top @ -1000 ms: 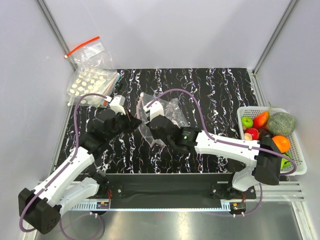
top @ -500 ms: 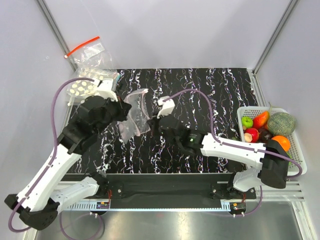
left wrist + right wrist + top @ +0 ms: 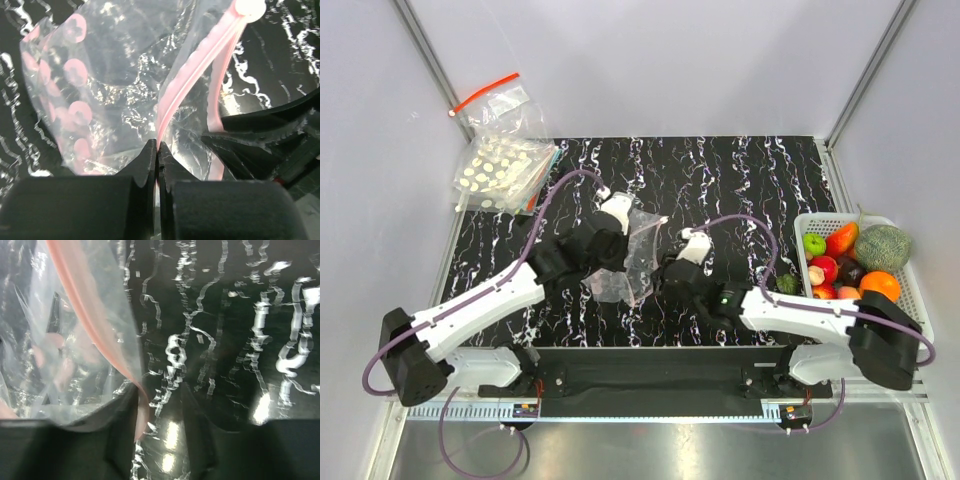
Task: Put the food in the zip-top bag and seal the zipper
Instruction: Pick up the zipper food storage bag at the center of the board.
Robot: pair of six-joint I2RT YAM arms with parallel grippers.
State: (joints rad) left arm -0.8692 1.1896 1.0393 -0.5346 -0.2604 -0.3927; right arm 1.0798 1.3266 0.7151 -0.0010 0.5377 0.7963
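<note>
Zip-top bag (image 3: 640,250) pinched at its zipper (image 3: 192,75) by clenched left end effector (image 3: 158,150); right end effector (image 3: 159,390), released, just beside; fruit basket (image 3: 835,216) well right.

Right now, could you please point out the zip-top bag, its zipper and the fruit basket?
zip-top bag (image 3: 640,255), top external view, on its clear crinkled side.
zipper (image 3: 195,75), left wrist view, midway along the pink strip.
basket (image 3: 914,300), top external view, on its bare white right-hand wall.
</note>
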